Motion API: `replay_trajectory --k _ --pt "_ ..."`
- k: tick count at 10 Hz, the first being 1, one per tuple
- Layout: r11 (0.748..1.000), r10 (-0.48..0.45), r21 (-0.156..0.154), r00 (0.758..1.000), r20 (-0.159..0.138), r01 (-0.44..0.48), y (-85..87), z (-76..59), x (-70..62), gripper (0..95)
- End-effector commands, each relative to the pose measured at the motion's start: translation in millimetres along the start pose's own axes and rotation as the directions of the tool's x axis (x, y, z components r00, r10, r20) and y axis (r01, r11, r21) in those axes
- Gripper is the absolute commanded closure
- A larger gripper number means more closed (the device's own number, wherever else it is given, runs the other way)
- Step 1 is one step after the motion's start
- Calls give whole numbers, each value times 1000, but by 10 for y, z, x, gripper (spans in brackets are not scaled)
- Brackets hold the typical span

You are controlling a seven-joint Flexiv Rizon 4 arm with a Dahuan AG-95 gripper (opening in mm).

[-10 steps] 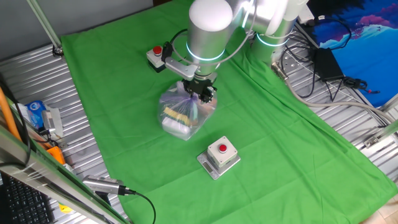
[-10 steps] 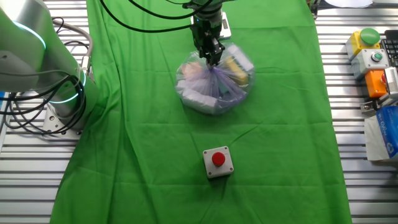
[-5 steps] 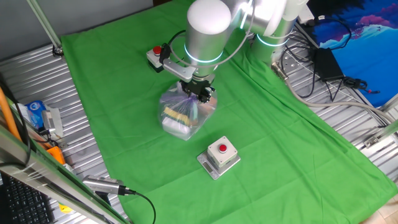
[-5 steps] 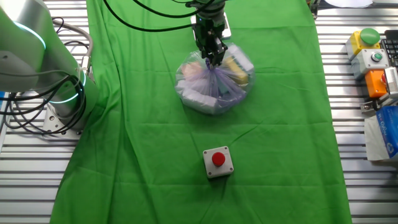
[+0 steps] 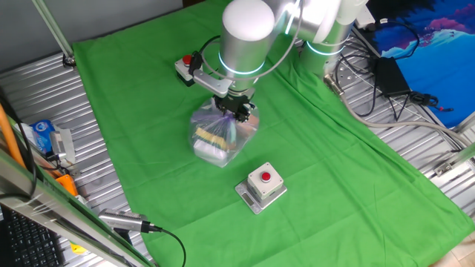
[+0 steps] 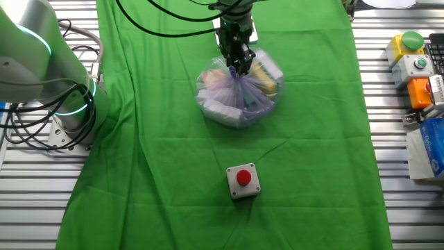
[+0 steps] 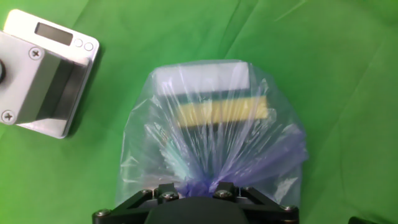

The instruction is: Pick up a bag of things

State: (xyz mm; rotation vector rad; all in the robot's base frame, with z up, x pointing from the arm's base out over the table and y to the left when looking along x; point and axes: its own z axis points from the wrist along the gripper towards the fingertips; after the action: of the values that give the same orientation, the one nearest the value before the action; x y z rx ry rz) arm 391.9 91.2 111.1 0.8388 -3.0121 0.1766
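Hand view puts the green cloth (image 7: 348,74) across the whole frame, and on it the bag (image 7: 214,134) hangs directly below my gripper (image 7: 198,194), its gathered purple neck running straight up into the black fingers. I read the gripper as pinched on that neck, since the plastic fans out from the point between the fingers. So the lift I have in mind is simply straight up: the bag's weight sits under the tool, not off to a side.

From one fixed view, the bag (image 5: 219,133) rests near the middle of the cloth, its base apparently touching the fabric, with one grey button box (image 5: 261,186) near its front and another (image 5: 190,67) behind the arm. The bag's long white and yellow items lie crosswise to the camera's forward direction.

As for writing, I can read none: the grey box (image 7: 43,71) beside the bag shows a small blank display window, and the blue packet (image 6: 427,149) at the table edge is too small to read.
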Motion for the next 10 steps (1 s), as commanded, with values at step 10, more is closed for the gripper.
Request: replay_trajectory --k 10 --pt "1000 12 -15 1000 15 -12 -40 -12 -11 950"
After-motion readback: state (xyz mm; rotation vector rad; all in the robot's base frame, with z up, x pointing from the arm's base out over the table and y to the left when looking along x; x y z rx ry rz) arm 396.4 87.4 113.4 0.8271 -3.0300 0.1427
